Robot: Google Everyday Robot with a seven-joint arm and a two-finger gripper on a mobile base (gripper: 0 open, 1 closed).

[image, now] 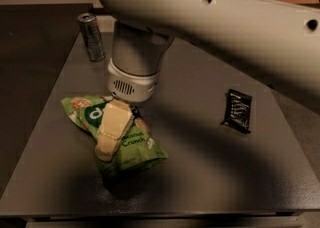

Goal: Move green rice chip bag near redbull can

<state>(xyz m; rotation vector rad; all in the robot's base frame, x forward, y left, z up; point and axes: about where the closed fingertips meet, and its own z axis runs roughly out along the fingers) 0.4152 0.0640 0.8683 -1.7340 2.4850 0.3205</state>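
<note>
The green rice chip bag (134, 146) lies flat on the dark table (210, 177), left of centre near the front. My gripper (112, 131) hangs from the big white arm and reaches down onto the middle of the bag, covering part of its lettering. The redbull can (91, 37) stands upright at the table's back left corner, well behind the bag and apart from it.
A small black wrapper (237, 110) lies on the right side of the table. The white arm (210, 17) spans the top of the view and casts a shadow over the table's middle. The table's left edge runs close beside the bag.
</note>
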